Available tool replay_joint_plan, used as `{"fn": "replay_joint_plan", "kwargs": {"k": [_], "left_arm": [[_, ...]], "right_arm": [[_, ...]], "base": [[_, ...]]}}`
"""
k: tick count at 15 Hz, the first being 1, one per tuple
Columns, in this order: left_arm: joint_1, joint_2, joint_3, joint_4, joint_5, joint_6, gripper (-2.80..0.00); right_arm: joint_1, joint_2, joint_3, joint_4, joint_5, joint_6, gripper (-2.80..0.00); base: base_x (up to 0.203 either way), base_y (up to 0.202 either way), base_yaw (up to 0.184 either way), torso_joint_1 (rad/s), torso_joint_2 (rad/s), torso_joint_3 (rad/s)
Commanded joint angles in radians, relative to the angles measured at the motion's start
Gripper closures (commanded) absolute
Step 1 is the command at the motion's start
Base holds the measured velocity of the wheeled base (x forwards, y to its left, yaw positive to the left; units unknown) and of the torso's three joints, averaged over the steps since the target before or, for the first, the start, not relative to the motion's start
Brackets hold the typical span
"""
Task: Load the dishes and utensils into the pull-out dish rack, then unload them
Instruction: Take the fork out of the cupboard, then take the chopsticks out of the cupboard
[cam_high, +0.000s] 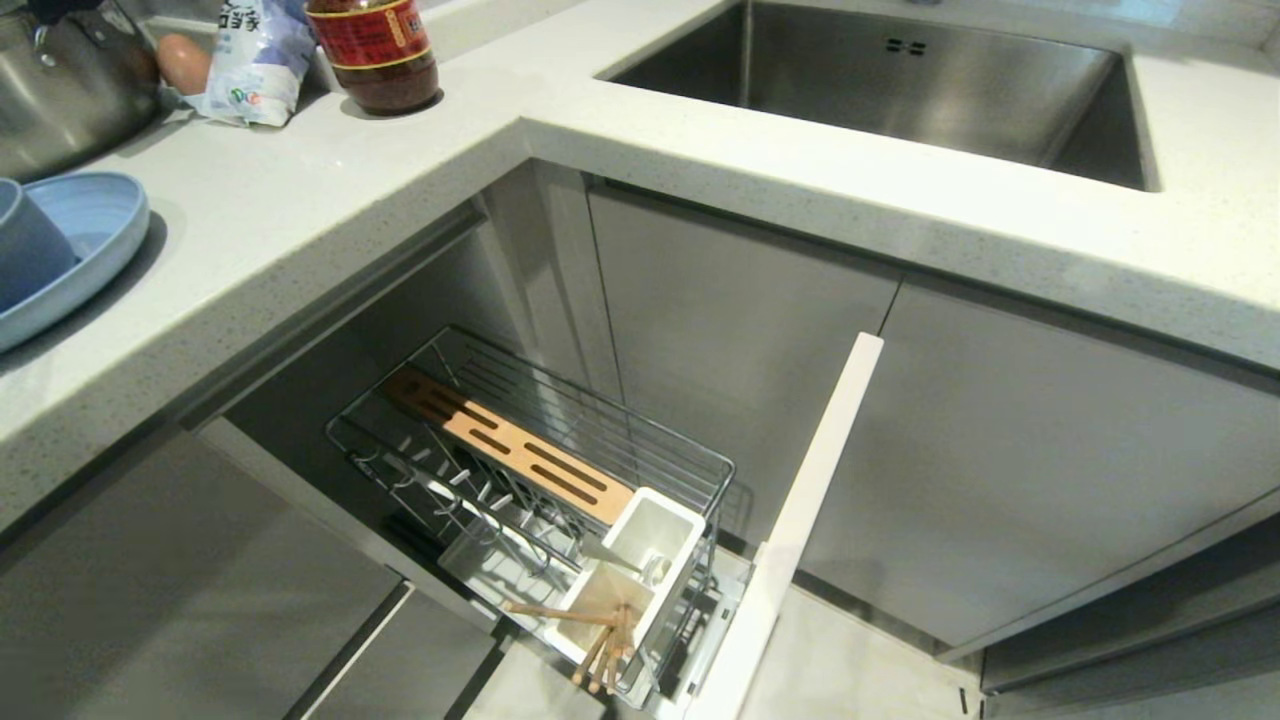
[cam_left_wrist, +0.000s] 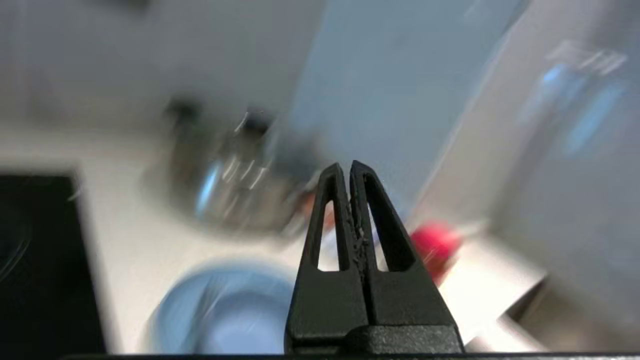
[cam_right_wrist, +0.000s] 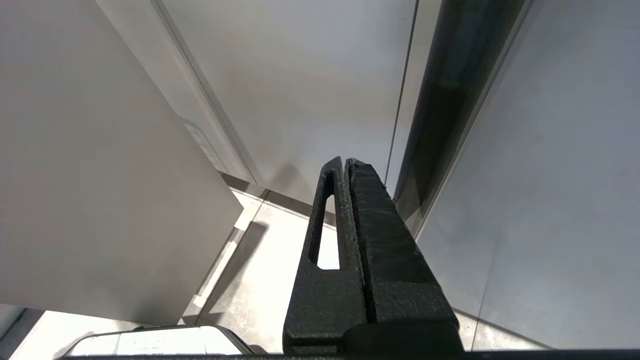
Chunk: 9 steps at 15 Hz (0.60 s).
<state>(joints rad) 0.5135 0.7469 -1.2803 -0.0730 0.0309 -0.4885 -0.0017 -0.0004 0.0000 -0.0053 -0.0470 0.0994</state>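
Rack drawn out, utensils partly loaded; both grippers clenched on nothing.

The chrome wire pull-out dish rack (cam_high: 560, 470) stands drawn out from under the counter. The light wooden chopsticks (cam_high: 600, 640) lean in its white plastic utensil cup (cam_high: 640, 570), and a thin silver utensil (cam_high: 625, 565) lies there too; fork or spoon cannot be told. The pale blue round plate (cam_high: 95, 235) sits on the white speckled counter (cam_high: 330, 210), carrying the pale blue bowl (cam_high: 28, 250). The left gripper (cam_left_wrist: 348, 167) hangs above the counter, fingers pressed together, empty. The right gripper (cam_right_wrist: 345, 162) is parked by the grey cabinet fronts (cam_right_wrist: 310, 85), likewise closed.
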Motion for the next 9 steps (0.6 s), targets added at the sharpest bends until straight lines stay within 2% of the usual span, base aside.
{"fn": "replay_joint_plan", "kwargs": {"k": [1,3,5,7,9], "left_arm": [[-0.143,0.094,-0.256,0.094,0.065,-0.005,0.0],[-0.389,0.192,-0.411,0.203,0.172,-0.007,0.0],[-0.641,0.293,-0.497,0.278,0.284,-0.01,0.0],[-0.859,0.366,-0.491,0.318,0.397,-0.025,0.0],[-1.043,0.409,-0.432,0.337,0.458,-0.04,0.0]], "right_arm": [[0.0,-0.004,0.0,-0.001,-0.001,0.0,0.0],[0.0,-0.003,0.0,-0.001,-0.001,0.0,0.0],[0.0,-0.004,0.0,-0.001,-0.001,0.0,0.0],[0.0,-0.004,0.0,-0.001,-0.001,0.0,0.0],[0.0,-0.004,0.0,-0.001,-0.001,0.0,0.0]], "base": [[0.0,0.0,0.0,0.0,0.0,0.0],[0.0,0.0,0.0,0.0,0.0,0.0],[0.0,0.0,0.0,0.0,0.0,0.0],[0.0,0.0,0.0,0.0,0.0,0.0],[0.0,0.0,0.0,0.0,0.0,0.0]]}}
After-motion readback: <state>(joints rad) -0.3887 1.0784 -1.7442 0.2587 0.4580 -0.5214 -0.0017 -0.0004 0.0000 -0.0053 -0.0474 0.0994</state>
